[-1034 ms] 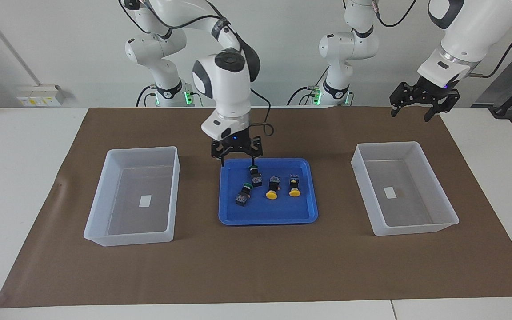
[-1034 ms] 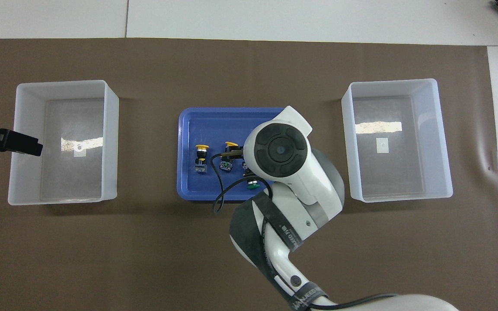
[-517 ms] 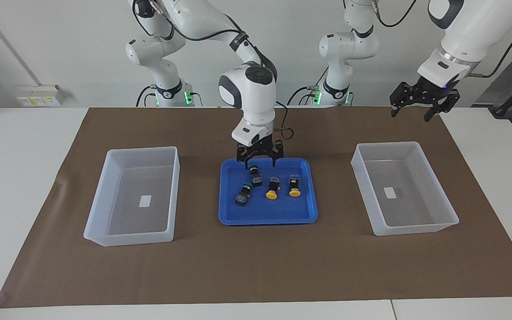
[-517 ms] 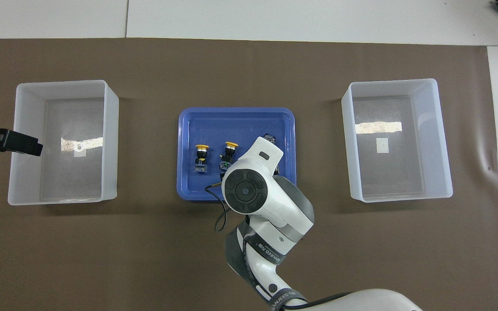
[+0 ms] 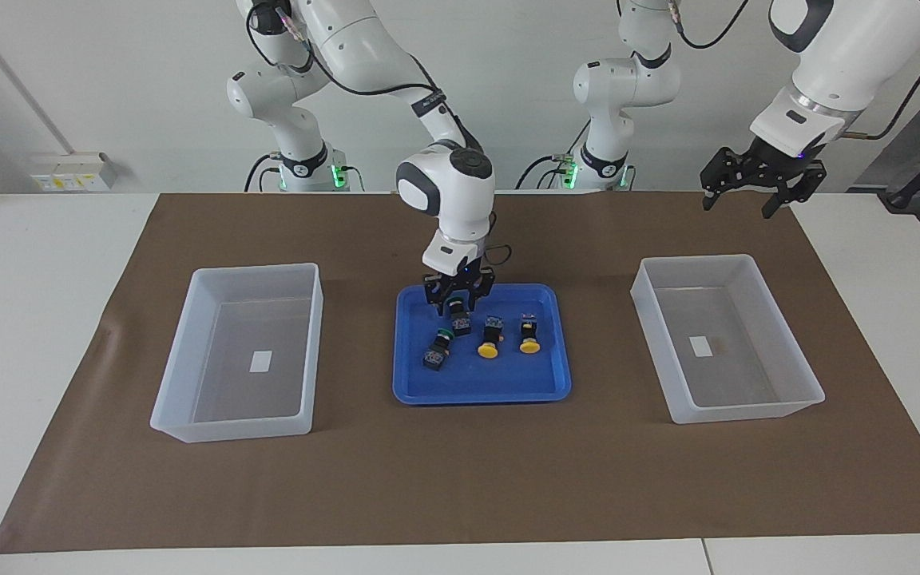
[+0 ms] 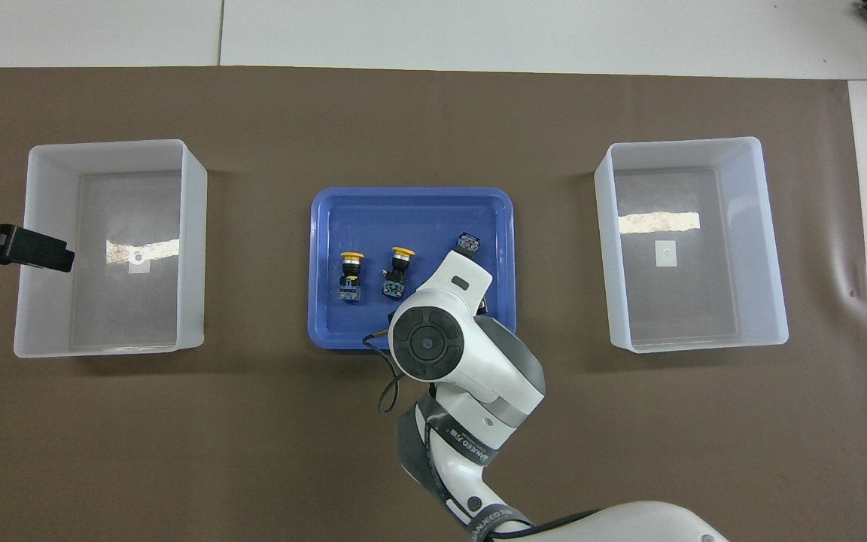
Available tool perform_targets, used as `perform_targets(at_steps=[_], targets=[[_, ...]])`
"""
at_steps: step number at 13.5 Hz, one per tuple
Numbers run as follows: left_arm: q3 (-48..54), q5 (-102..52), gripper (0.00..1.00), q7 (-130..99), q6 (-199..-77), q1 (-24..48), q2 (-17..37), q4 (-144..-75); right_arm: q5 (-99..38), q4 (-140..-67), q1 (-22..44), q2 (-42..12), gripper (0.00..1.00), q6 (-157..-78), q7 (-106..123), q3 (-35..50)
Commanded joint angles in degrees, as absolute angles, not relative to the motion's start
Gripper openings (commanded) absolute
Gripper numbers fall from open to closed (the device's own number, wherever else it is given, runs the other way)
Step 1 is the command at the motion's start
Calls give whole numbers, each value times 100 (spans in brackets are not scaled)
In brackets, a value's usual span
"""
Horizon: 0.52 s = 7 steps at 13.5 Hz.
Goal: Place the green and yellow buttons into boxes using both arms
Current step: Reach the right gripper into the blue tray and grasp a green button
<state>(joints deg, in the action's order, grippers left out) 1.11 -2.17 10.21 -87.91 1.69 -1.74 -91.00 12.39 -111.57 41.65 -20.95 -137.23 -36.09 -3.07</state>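
Four buttons lie in the blue tray (image 5: 482, 386). Two have yellow caps (image 5: 489, 349) (image 5: 529, 345), also seen from overhead (image 6: 403, 252) (image 6: 351, 259). One green button (image 5: 436, 351) lies farther from the robots. My right gripper (image 5: 458, 302) is down in the tray at the other green button (image 5: 461, 324), the one nearest the robots; the overhead view hides this under the wrist. My left gripper (image 5: 739, 200) is open and empty, raised over the bin (image 5: 695, 259) at the left arm's end. Both bins hold only a sticker.
The second bin (image 5: 256, 270) stands at the right arm's end of the brown mat (image 5: 460, 479). In the overhead view the bins' rims (image 6: 110, 144) (image 6: 682, 141) flank the tray (image 6: 411, 203), and the right arm's wrist (image 6: 427, 342) covers its nearer edge.
My right gripper has shifted toward the left arm's end and come down at the green button nearest the robots. Its fingers look closer together. The left arm has not moved.
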Motion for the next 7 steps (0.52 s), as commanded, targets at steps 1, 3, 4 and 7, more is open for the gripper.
perform_targets(at_steps=[1,3,4,7], targets=[[123,-264,100,1099,-8780,114,-334,-9264,1266,-11259,4166,-2100,0,-13904,-3638,-334],[123,-264,100,1099,-8780,114,-334,-9255,1248,-11128,4131,-2109,0,-13835,-3779,-334],[123,-264,100,1099,-8780,114,-334,-9255,1231,-11005,4096,-2057,0,-13677,-3788,-325],[123,-264,100,1099,-8780,114,-334,-9264,731,-10723,3912,-1453,0,-12826,-3744,-343]])
